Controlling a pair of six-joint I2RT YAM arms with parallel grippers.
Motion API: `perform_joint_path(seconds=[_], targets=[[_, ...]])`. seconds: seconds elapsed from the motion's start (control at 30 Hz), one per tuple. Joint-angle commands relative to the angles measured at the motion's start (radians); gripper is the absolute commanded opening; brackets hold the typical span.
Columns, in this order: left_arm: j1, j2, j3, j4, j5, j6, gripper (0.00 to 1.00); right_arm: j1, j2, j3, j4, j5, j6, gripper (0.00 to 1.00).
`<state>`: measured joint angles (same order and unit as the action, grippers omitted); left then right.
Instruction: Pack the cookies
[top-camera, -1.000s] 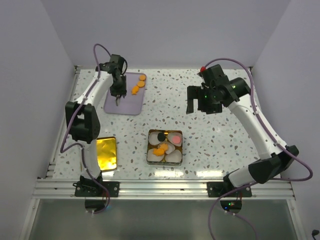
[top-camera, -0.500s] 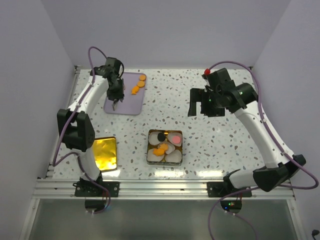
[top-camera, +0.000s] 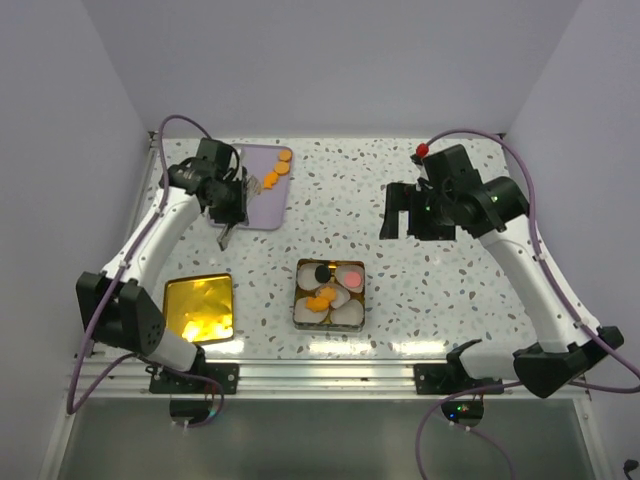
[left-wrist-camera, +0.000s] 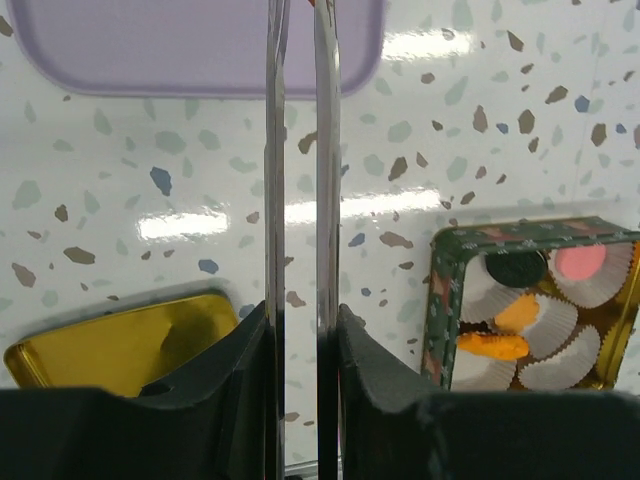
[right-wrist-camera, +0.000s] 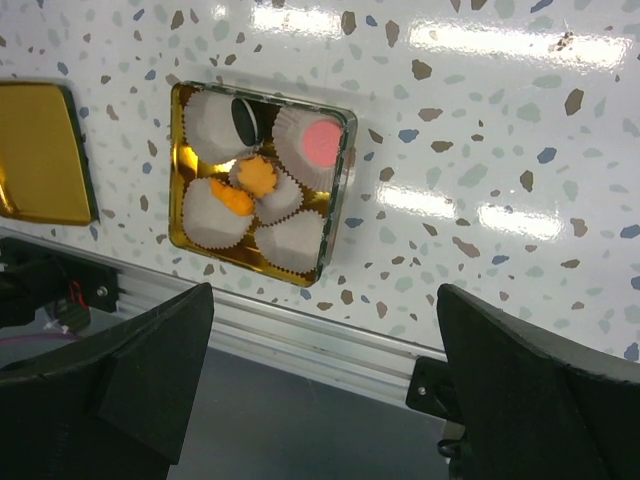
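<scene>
**Over the tray's edge: left fingers close together, right fingers wide**

At the upper left of the overhead view, the left gripper (top-camera: 227, 232) hangs over the near left edge of the lavender tray (top-camera: 258, 205). Its thin fingers (left-wrist-camera: 275, 150) stand parallel with only a narrow slit between them. The tips run off the top of the wrist view, so I cannot tell whether they pinch anything. Orange cookies (top-camera: 278, 166) lie in the tray's far right corner, apart from that gripper.

Lower centre of the speckled table (top-camera: 420, 290) sits the square tin (top-camera: 297, 295), lined with white paper cups (right-wrist-camera: 293, 240). It holds two orange cookies (top-camera: 320, 300), a black one (top-camera: 322, 272) and a pinkish-red one (top-camera: 352, 277). A gold lid (top-camera: 198, 308) lies flat at lower left, well apart from the tin.

At the right of centre, the right gripper (top-camera: 410, 215) hangs above bare table with its fingers spread wide and nothing between them.
</scene>
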<state>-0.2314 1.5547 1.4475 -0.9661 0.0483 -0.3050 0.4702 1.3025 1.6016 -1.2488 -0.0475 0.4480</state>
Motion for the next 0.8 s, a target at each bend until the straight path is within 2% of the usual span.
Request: perform_joint_path(seconds=[0.0,0.37,0.43,0.57,0.77], targets=[[-0.075,-0.116,-0.051,0.038,0.01,-0.04,0.22,-0.002,-0.031,-0.005,-0.005,-0.025,0.001,0.97],[-0.488,-0.326,-0.288,0.072,-0.045,-0.31,0.22,-0.002,-0.051,-0.005,-0.008,-0.029,-0.026,0.97],[-0.549,-0.344,-0.311,0.078,-0.091,-0.367,0.22,-0.002,-0.052,-0.002,-0.009,-0.032,-0.028,0.97],[-0.75,-0.344,-0.326,0.092,-0.133,-0.439,0.23,-0.001,-0.065,-0.006,-0.009,-0.041,-0.028,0.97],[-0.957,-0.274,-0.308,0.084,-0.189,-0.517,0.23,-0.001,-0.091,-0.029,-0.015,-0.046,-0.026,0.97]])
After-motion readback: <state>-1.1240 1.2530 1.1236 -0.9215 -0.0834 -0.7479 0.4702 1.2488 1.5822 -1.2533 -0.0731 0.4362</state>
